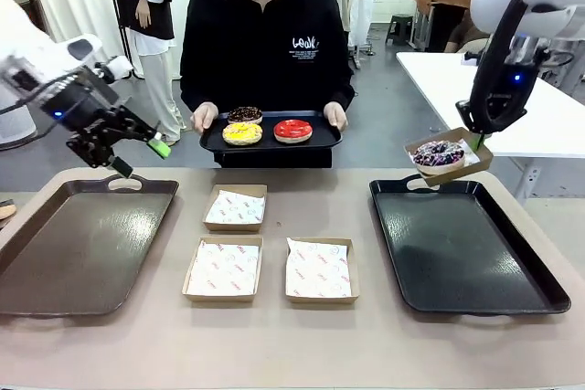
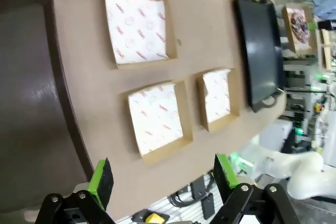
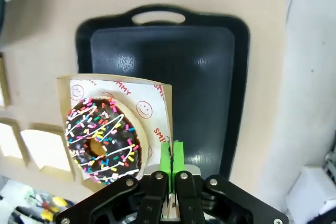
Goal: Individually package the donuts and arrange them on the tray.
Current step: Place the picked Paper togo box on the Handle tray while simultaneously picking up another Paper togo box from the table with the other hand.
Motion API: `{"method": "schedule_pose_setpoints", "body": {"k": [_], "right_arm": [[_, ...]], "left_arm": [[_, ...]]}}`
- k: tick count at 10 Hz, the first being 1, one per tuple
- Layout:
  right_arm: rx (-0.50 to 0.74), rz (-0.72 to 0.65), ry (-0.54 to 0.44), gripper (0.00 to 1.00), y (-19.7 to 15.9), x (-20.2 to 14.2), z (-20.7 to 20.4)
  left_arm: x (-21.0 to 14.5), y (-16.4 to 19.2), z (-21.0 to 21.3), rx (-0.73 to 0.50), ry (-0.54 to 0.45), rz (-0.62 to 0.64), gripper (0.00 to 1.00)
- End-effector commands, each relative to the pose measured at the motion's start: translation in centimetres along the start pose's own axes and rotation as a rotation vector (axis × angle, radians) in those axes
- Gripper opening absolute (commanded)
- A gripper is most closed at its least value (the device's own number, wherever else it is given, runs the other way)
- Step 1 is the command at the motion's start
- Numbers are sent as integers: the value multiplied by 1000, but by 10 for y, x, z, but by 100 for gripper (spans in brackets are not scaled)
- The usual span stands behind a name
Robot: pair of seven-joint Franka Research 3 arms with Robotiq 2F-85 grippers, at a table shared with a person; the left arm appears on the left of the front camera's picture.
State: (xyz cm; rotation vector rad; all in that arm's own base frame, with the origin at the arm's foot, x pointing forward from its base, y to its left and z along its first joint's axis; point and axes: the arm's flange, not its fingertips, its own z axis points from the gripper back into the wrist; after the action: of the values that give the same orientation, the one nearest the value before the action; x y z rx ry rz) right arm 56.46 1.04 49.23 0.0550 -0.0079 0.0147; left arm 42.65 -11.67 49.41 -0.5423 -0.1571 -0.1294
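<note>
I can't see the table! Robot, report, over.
Left gripper open, near brown tray. Right gripper shut on box holding sprinkle donut, over black tray's edge. Nothing blocking.

I read only red letters "MMY" and "SMI" on the white paper (image 3: 149,103) lining the box (image 3: 63,98) of the sprinkled donut (image 3: 102,140); the white print (image 1: 304,43) on the person's top (image 1: 247,52) is unclear.

Left edge of the brown tray (image 1: 87,244) out of view.

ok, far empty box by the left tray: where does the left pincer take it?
Pinch the box by an upright side wall, from above, one finger inside, one outside. It lies flat, shallow and open-topped, so the thin rim looks the only hold.
</note>
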Motion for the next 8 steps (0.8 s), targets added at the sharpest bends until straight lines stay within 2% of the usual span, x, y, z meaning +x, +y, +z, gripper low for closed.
{"method": "schedule_pose_setpoints", "body": {"k": [1, 3, 5, 6, 8], "right_arm": [[5, 32, -5, 1, -10, -4, -16], [10, 31, -4, 1, -14, -8, -29], [0, 12, 17, 1, -6, -1, -20], [0, 12, 17, 1, -6, -1, -20], [0, 12, 17, 1, -6, -1, -20]], "left_arm": [[29, -13, -19, 156, -13, 23, 100], [54, -14, -47, 293, -13, 15, 100], [71, -11, -81, 422, -10, 10, 100], [79, -9, -97, 460, -3, 9, 100], [84, -11, -122, 455, 31, -10, 100]]}}
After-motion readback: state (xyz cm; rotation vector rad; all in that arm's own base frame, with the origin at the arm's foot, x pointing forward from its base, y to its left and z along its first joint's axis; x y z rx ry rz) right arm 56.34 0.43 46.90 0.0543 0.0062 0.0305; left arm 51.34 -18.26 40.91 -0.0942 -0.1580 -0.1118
